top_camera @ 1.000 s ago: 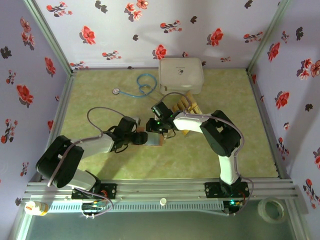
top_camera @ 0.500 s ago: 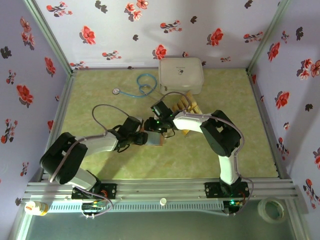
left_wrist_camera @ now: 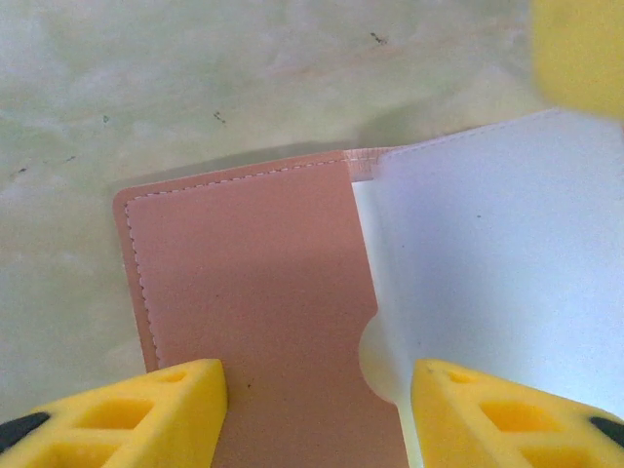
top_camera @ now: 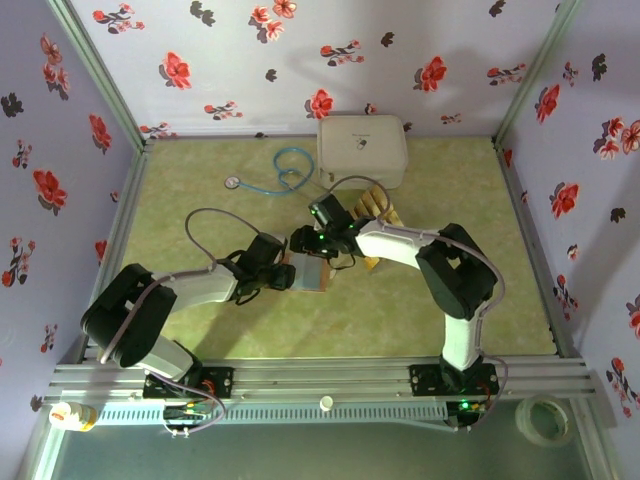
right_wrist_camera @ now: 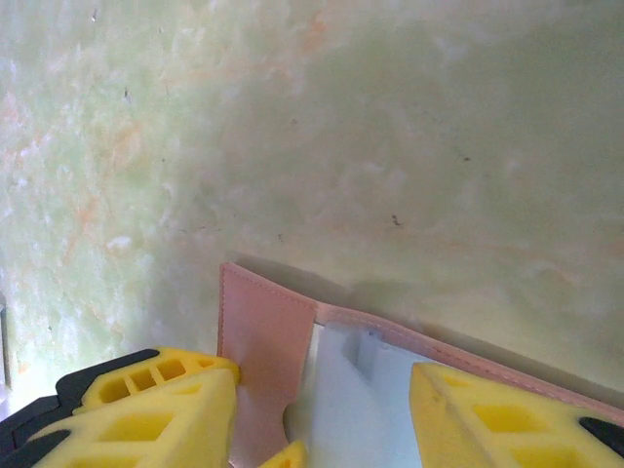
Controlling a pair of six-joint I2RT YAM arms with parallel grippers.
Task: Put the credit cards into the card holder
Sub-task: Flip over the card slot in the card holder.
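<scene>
The card holder [top_camera: 312, 274] lies open on the green table between my two grippers. In the left wrist view its reddish-brown pocket [left_wrist_camera: 253, 292] is on the left and its pale grey-blue inside [left_wrist_camera: 487, 263] on the right. My left gripper [left_wrist_camera: 317, 419] is open, its yellow fingers standing over the holder's near edge, one on each side of the pocket's thumb notch. From the far side my right gripper [right_wrist_camera: 327, 414] is open over the holder [right_wrist_camera: 263, 336], its left finger [right_wrist_camera: 156, 409] against the brown flap. The golden-yellow credit cards [top_camera: 380, 207] lie fanned behind the right wrist.
A big white rounded case [top_camera: 362, 150] stands at the back centre. A blue stethoscope [top_camera: 285, 170] lies to its left. Flowered walls close in the table on three sides. A tape roll [top_camera: 545, 418] lies outside, at the lower right.
My right gripper has opened and drawn back a little toward the far side. My left gripper has narrowed slightly. More of the holder's pale inside shows.
</scene>
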